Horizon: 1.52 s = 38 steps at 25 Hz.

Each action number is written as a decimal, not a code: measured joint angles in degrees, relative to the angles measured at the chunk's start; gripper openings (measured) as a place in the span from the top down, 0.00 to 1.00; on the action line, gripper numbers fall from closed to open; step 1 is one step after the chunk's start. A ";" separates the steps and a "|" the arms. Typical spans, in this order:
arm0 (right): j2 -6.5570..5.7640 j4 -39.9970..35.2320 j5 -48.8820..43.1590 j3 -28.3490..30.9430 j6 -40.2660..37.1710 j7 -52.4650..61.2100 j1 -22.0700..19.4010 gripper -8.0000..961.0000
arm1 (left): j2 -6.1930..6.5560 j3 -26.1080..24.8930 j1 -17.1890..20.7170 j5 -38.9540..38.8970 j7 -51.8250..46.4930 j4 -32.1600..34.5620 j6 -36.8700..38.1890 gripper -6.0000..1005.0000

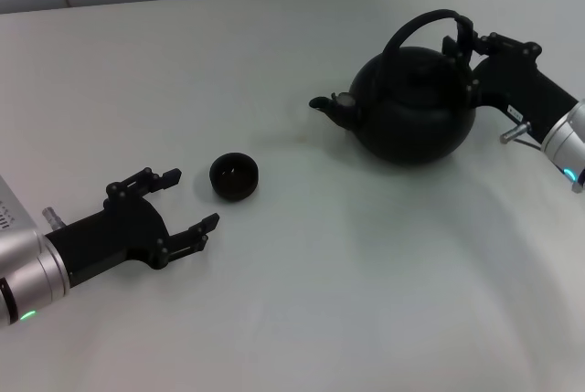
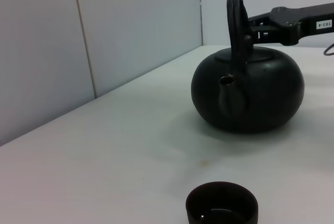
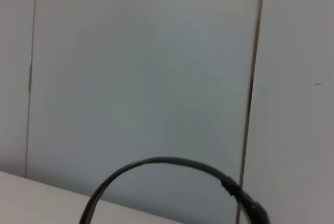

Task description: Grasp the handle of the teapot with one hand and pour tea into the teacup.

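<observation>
Right gripper (image 1: 466,45) clamped on teapot (image 1: 416,104) handle (image 1: 420,22), small unreadable label on its arm, left gripper (image 1: 187,200) jaws apart beside teacup (image 1: 234,176)

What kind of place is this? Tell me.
Probably a robot test bench, not a home: a bare white table against plain grey wall panels, holding only a teapot and a teacup.

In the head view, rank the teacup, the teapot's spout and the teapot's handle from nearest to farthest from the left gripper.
Measured from the left gripper, low on the robot's left:
1. The teacup, just ahead of its fingertips.
2. The spout, at mid-table, pointing toward the robot's left.
3. The handle, arched over the teapot on the far right, where the right gripper is.
</observation>
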 joint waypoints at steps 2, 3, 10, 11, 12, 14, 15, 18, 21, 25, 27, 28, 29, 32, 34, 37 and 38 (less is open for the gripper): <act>0.05 0.33 0.00 -0.13 -0.07 -0.02 -0.19 0.80 | -0.02 0.00 0.00 0.00 0.00 0.00 0.00 0.21; 0.05 0.38 0.00 -0.13 -0.28 -0.04 -0.43 0.77 | -0.03 0.00 0.02 0.00 0.00 0.00 0.00 0.21; 0.05 0.53 1.04 0.83 -5.84 -0.11 -4.19 0.60 | -0.06 0.00 0.09 0.07 -0.08 -0.01 0.08 0.21; 0.03 0.54 1.48 0.97 -7.14 -0.10 -4.89 0.58 | -0.07 0.00 0.11 0.10 -0.08 -0.01 0.08 0.21; 0.00 0.56 1.94 1.04 -8.96 0.26 -5.81 0.56 | -0.07 0.00 0.20 0.13 -0.10 -0.01 0.08 0.21; -0.18 0.56 2.06 0.98 -11.94 1.50 -7.36 0.51 | -0.07 0.00 0.51 0.15 -0.15 0.14 0.09 0.21; -0.23 0.57 2.05 0.83 -13.58 2.05 -8.15 0.49 | -0.05 0.00 0.76 0.15 -0.16 0.38 0.10 0.21; -0.32 0.53 1.06 0.02 -20.10 2.75 -10.90 0.24 | 0.01 0.00 1.28 0.17 -0.17 0.78 0.10 0.21; -0.36 0.08 -2.55 -1.13 -24.87 3.15 -12.21 0.17 | 0.05 0.00 1.61 0.18 -0.18 0.85 0.09 0.21; -0.37 -0.28 -8.23 -1.99 -27.36 2.88 -11.42 0.12 | -0.01 0.00 2.15 0.27 -0.19 1.09 -0.02 0.21; -0.37 -0.41 -12.57 -2.35 -27.32 2.78 -9.96 0.12 | 0.06 0.00 2.30 0.28 -0.22 1.10 -0.03 0.21; -0.37 -0.50 -14.81 -2.45 -27.10 3.31 -9.09 0.12 | 0.17 0.00 2.52 0.28 -0.30 1.14 0.02 0.21; -0.37 -0.64 -16.45 -2.53 -26.46 4.08 -8.29 0.12 | 0.25 0.00 2.74 0.28 -0.37 1.22 0.04 0.21; -0.35 -0.99 -19.29 -3.43 -23.57 6.15 -6.05 0.12 | 0.32 -0.04 3.31 0.28 -0.42 1.44 0.07 0.21; -0.36 -1.42 -21.35 -4.63 -22.02 7.78 -4.60 0.12 | 0.36 -0.16 3.60 0.25 -0.52 1.56 0.09 0.21; -0.25 -3.25 -24.72 -6.05 -19.12 11.62 -2.76 0.12 | 0.59 -0.25 3.70 0.25 -1.34 1.85 0.10 0.21; -0.20 -3.83 -25.48 -6.45 -18.11 12.89 -2.33 0.12 | 0.70 -0.26 3.71 0.31 -1.63 2.01 0.11 0.21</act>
